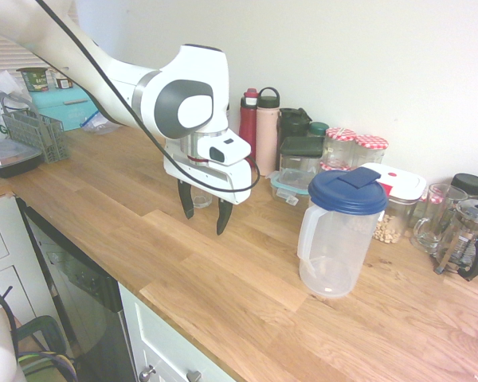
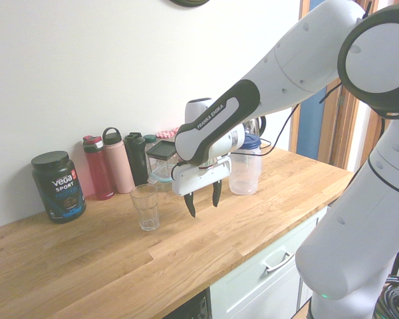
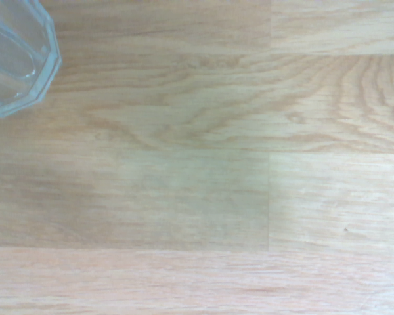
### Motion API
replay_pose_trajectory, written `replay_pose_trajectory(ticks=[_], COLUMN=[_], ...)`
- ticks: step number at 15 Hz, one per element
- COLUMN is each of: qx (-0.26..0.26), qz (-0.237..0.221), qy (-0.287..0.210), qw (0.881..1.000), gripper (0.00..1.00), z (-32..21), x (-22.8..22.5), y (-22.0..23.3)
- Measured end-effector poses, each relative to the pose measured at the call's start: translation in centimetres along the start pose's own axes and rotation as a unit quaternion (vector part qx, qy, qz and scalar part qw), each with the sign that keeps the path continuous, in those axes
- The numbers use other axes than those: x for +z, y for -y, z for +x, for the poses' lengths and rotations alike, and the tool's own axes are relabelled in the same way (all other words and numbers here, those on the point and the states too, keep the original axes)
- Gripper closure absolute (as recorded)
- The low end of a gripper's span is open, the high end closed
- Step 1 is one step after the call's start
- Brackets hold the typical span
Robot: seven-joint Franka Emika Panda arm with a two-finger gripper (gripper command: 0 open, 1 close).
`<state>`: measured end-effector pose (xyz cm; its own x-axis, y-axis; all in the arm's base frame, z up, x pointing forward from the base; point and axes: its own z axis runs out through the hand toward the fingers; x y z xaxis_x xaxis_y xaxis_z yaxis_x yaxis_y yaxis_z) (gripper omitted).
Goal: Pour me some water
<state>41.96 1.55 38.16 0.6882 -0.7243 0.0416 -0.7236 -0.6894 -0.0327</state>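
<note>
We see the hand (image 1: 201, 211) hanging over the wooden bench (image 1: 223, 286), pointing straight down with its two fingers wide apart and nothing in them. The jug (image 1: 339, 232) with the blue lid stands on the bench, well off to one side of the hand, and looks almost empty. The glass (image 2: 145, 207) stands near the hand on its other side, and bottles (image 2: 112, 163) stand by the wall.

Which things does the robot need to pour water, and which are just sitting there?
For the job:
jug
glass
end effector, open and empty

Just sitting there:
red bottle
pink bottle
Vega tub
jars
French press
</note>
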Motion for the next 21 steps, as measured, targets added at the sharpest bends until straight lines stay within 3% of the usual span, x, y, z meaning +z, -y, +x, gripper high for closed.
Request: replay_pose_trajectory(ticks=[3,8,11,18,21], qx=[0.006,0.02,0.036,0.079,0.042], qz=[0.007,0.025,0.032,0.04,0.063], qy=[-0.004,-0.022,-0.034,-0.043,-0.065], qw=[1.0,0.999,0.998,0.995,0.995], gripper=[0.0,0.0,0.0,0.0,0.0], z=[1.1,9.3,12.6,16.6,15.7], x=[-1.1,-13.8,-18.0,-20.0,-16.8], y=[-0.1,-4.0,-8.1,-18.5,-19.7])
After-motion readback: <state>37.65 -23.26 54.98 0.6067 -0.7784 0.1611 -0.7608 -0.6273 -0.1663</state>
